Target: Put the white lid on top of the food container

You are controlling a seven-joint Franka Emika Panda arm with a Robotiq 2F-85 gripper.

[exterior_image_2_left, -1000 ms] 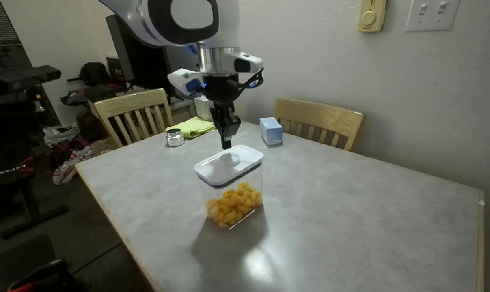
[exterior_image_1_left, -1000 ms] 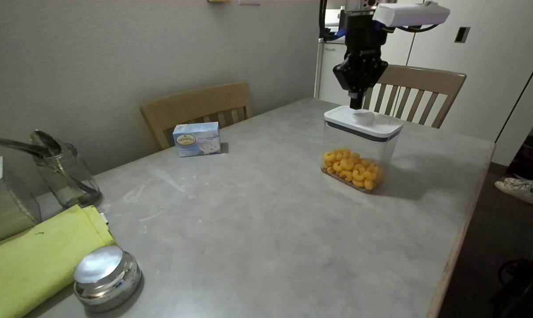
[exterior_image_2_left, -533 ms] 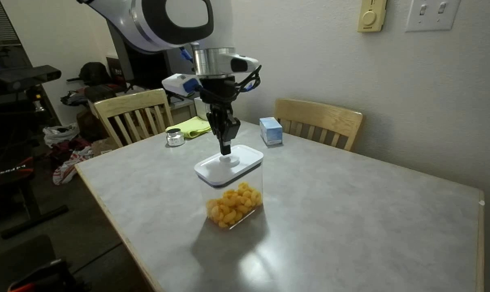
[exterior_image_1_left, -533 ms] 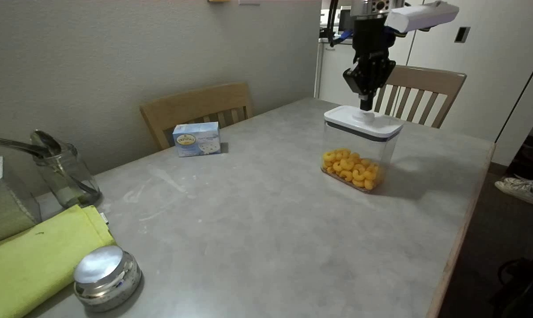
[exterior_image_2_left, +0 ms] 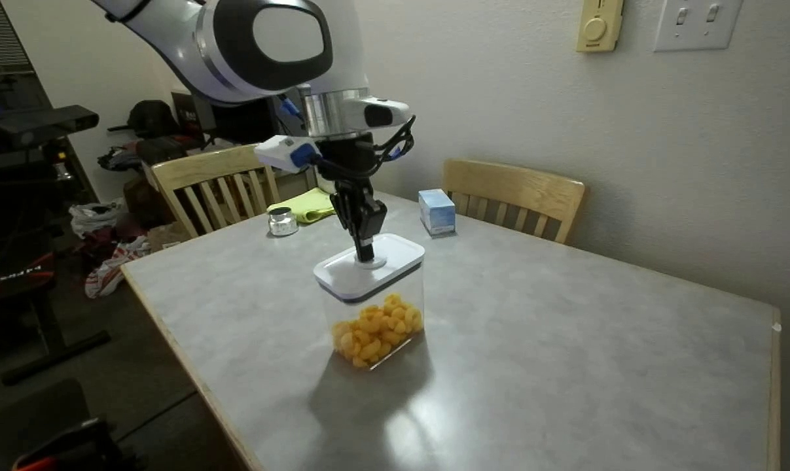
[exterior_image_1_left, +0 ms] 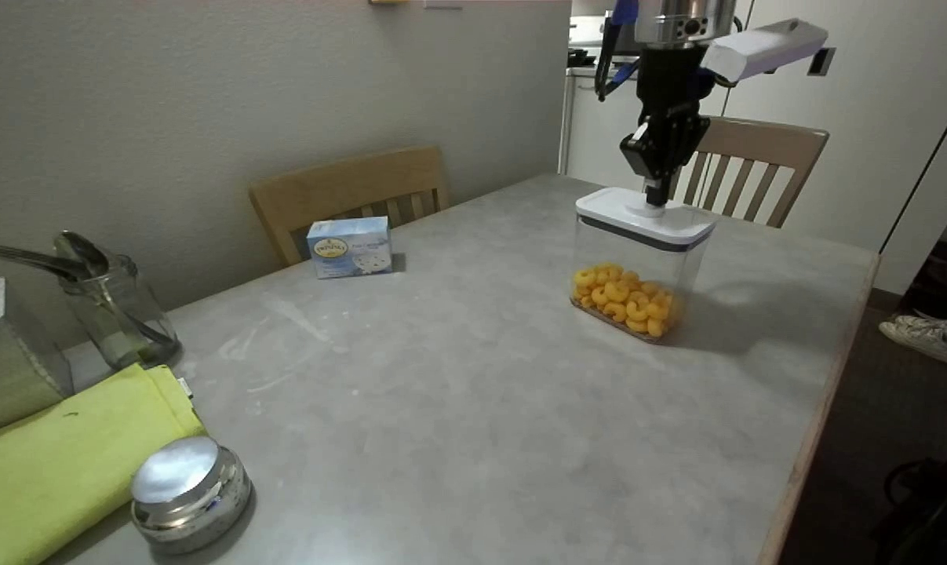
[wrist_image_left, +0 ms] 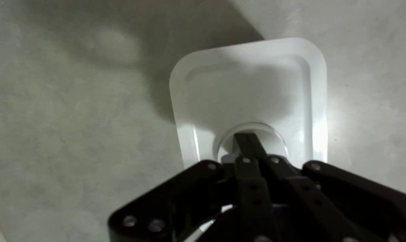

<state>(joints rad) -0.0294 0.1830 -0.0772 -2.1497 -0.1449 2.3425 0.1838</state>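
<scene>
Fingers (exterior_image_2_left: 365, 250), closed, touch the white lid (wrist_image_left: 247, 95); blue box (exterior_image_1_left: 351, 248) reads "Twinings".

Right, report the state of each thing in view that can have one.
White lid: on the food container.
Food container: upright, partly filled, covered.
Gripper: shut, at the lid's top.
Clear jar: uncovered, holding cutlery.
Yellow towel: folded.
Blue box: closed.
Metal jar: closure unclear.

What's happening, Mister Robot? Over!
Black gripper shut, likely touching round white button. Flat white plastic lid on clear rectangular plastic container. Blue cardboard box well aside.
</scene>
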